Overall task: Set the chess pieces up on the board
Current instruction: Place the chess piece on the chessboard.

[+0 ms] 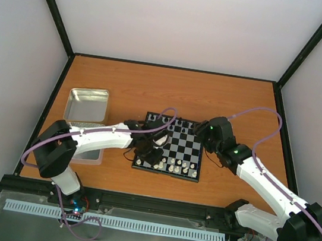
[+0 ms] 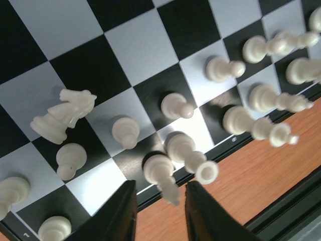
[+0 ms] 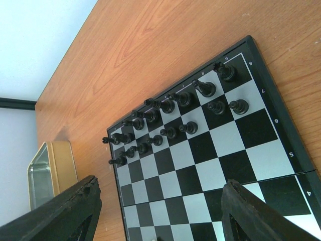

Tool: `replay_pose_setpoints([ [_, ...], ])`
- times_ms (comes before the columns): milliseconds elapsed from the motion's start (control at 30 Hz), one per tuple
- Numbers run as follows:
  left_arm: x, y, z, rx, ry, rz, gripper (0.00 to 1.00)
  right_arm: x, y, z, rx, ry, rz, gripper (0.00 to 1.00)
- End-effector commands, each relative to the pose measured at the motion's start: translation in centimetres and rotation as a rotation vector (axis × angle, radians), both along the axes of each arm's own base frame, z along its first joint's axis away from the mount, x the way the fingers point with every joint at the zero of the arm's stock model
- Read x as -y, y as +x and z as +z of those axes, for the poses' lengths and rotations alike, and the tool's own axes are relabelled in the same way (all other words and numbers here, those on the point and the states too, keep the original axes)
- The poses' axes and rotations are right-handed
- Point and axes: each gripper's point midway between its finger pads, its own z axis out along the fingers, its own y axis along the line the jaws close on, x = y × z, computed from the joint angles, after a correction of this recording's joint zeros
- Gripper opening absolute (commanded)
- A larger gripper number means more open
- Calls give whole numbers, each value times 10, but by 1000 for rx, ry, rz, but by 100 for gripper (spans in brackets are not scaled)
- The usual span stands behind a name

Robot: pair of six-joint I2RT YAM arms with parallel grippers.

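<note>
Sixteen or so cream-white chess pieces [image 2: 175,105] stand on the near rows of the board [image 1: 183,141], and the black chess pieces [image 3: 165,108] stand upright along its far rows. In the left wrist view one white piece [image 2: 159,170] stands on a dark square at the board's near edge, its top between the fingers of the left gripper [image 2: 160,188]. Those jaws are a little parted, with a thin gap on each side of the piece, so they grasp nothing. A taller white piece [image 2: 193,155] stands just beside it.

The right gripper [image 3: 161,186] hovers over the right part of the board, jaws spread wide with nothing between them.

The board lies near the middle of the wooden table [image 1: 154,83], towards the front. A shiny metal tray [image 1: 86,104] sits on the table well to the left of the board, its near end under the left arm.
</note>
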Motion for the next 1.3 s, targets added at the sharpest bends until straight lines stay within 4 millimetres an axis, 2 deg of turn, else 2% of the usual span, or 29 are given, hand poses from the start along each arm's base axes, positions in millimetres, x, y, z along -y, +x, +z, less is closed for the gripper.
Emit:
replay_pose_setpoints([
  [0,13,8,26,55,-56,-18,32,6,1,-4,0,-21,-10,66],
  [400,13,3,20,28,-59,-23,32,7,-1,-7,-7,-26,-5,66],
  [533,12,-2,15,6,-56,-34,27,6,-2,-9,-13,-24,-4,66],
  [600,11,-3,12,0,-49,-36,21,7,-2,-9,-13,-24,-5,66],
  [700,10,-3,10,-2,-46,-38,19,7,-2,-9,-13,-24,-5,66],
  [1267,9,-6,-8,-30,-25,-44,20,6,-3,-11,-19,-19,-2,65],
])
